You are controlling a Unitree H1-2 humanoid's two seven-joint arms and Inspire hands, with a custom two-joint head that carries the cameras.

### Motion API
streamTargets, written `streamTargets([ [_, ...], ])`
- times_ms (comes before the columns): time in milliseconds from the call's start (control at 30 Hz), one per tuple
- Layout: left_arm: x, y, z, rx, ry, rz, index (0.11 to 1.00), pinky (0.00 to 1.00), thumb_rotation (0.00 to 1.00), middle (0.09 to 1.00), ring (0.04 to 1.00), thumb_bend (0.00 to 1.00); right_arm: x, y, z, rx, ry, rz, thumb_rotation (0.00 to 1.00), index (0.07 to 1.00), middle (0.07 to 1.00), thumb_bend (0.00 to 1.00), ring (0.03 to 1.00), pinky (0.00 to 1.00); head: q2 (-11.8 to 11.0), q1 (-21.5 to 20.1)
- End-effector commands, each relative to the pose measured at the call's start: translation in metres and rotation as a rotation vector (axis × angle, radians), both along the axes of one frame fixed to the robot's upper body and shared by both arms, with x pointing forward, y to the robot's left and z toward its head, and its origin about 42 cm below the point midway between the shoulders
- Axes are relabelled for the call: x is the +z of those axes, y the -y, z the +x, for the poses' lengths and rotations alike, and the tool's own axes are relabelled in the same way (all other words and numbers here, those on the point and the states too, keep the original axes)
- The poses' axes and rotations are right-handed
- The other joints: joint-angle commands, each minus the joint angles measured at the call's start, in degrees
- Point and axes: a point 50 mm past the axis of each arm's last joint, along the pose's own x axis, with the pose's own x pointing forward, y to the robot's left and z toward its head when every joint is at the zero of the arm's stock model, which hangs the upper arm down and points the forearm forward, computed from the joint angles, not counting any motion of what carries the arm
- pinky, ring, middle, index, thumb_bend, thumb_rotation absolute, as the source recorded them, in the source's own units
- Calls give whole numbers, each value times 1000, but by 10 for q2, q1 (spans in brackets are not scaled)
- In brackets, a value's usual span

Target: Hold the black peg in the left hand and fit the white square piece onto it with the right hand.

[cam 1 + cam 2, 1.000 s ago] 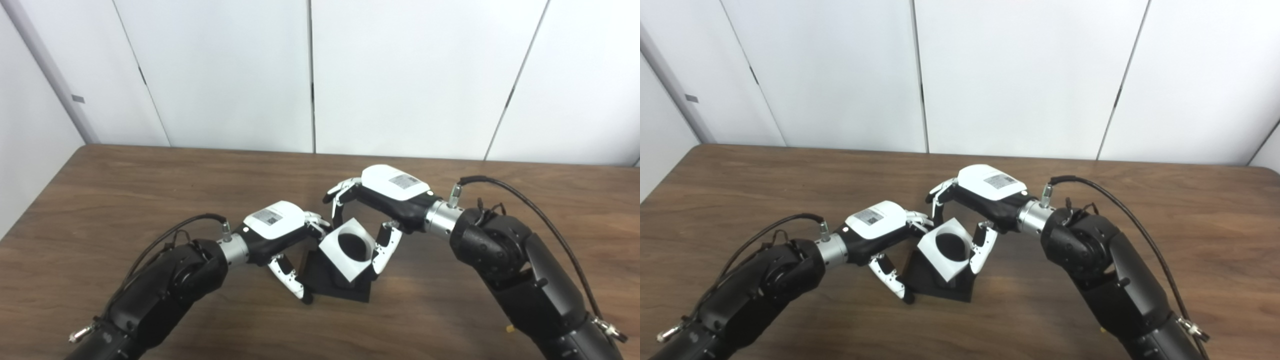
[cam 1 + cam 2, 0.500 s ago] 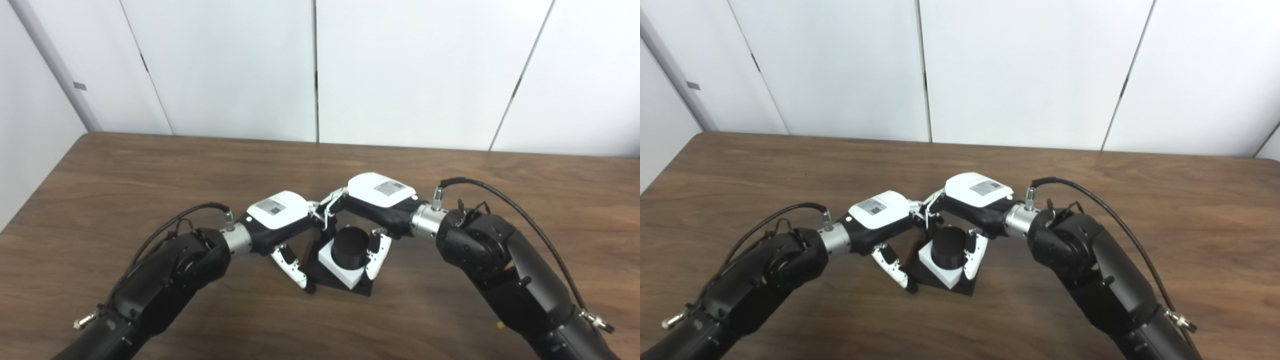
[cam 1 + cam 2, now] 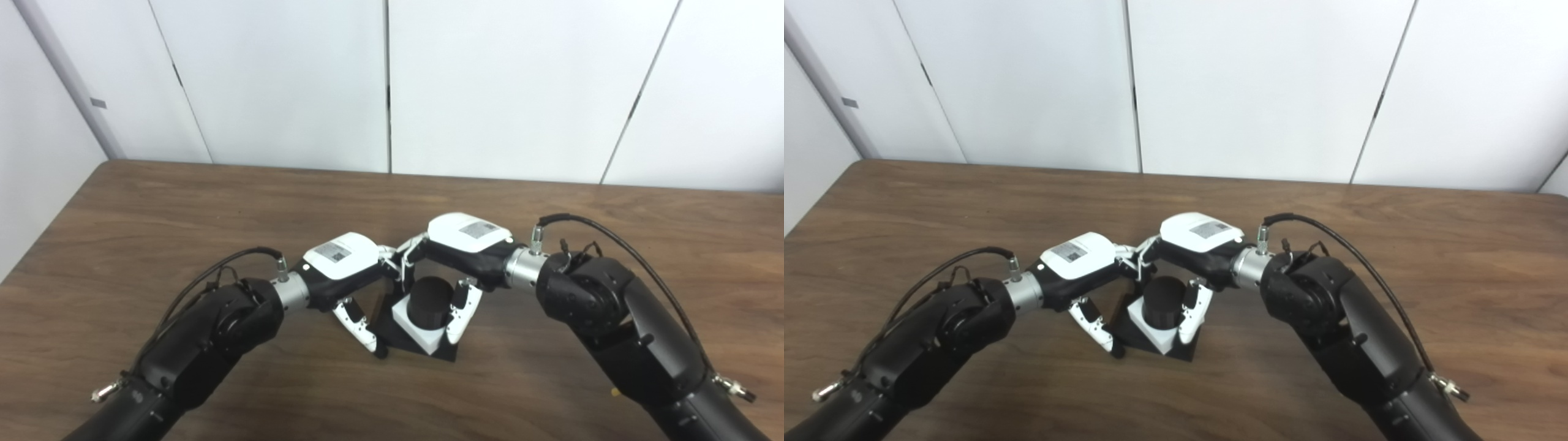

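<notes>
Both hands meet mid-counter (image 3: 184, 202). I see my left hand (image 3: 343, 269) gripping the black peg (image 3: 429, 300) by its square base, my right hand (image 3: 459, 257) clasping the white square piece (image 3: 413, 327) seated around the peg.

The brown table (image 3: 153, 202) looks like matt wood-grain laminate. The round black peg (image 3: 429, 300) and the white square piece (image 3: 415, 326) around it look like smooth matt plastic. Glossy white plastic shells cover the left hand (image 3: 343, 269) and right hand (image 3: 459, 245), with brushed metal wrist rings (image 3: 520, 269).
</notes>
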Motion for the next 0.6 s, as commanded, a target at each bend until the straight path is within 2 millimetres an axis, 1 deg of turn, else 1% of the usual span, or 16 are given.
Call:
streamTargets([
  [0,-23,8,-11,-30,-80,77,490,839,72,848,891,522,19,-5,1,28,42,19,385,799,854,911,857,761,0,0],
  [100,-23,6,-11,-28,-78,79,490,842,73,848,892,522,21,-1,3,17,37,21,390,855,879,946,869,754,0,-1],
  [200,-24,5,-11,-28,-76,77,490,840,72,847,891,522,26,6,6,-2,41,40,393,888,906,959,878,744,0,-1],
  [300,-24,5,-11,-29,-71,83,490,833,73,848,891,522,30,11,7,-19,58,49,384,895,917,965,884,737,-1,-1],
  [433,-24,5,-10,-23,-79,86,490,837,72,846,893,522,34,17,9,-39,68,55,348,885,922,951,890,740,-1,-4],
  [567,-24,4,-10,-25,-81,85,490,846,72,850,898,523,38,23,9,-70,60,79,342,885,929,944,891,740,-2,-7],
])
